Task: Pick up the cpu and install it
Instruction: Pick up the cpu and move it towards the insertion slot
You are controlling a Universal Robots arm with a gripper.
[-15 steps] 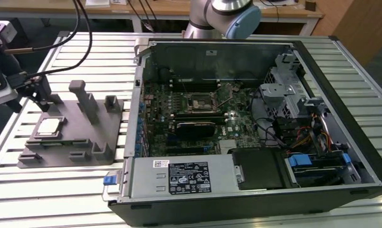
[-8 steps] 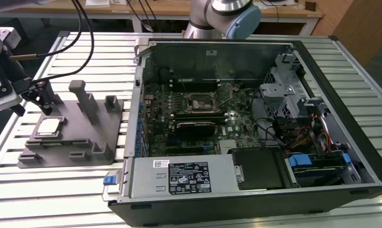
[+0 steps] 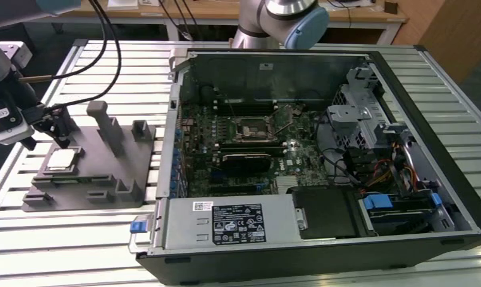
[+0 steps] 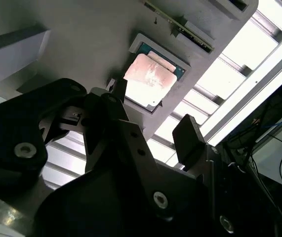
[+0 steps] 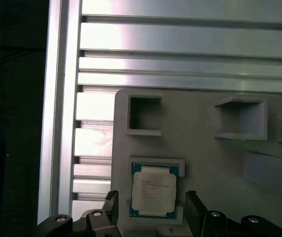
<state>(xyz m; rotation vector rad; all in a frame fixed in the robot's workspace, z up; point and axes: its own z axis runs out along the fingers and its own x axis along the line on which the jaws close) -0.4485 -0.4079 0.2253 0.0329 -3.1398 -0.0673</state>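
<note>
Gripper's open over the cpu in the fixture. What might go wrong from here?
The cpu sits in a close-walled pocket of the grey fixture; if the gripper descends off-centre, a finger may strike the pocket wall or the chip's top.
The chip is thin, so a shallow grip could tilt or drop it.
The socket lies inside the case, so the carry could clip its wall.

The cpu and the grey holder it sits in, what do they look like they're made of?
The cpu: its top looks like pale silver metal with a dull sheen that catches the light, on a thin green board showing at the edges. The grey holder: probably matte plastic, evenly grey without glare, with sharp-edged square pockets; moulded or printed, I cannot tell.
</note>
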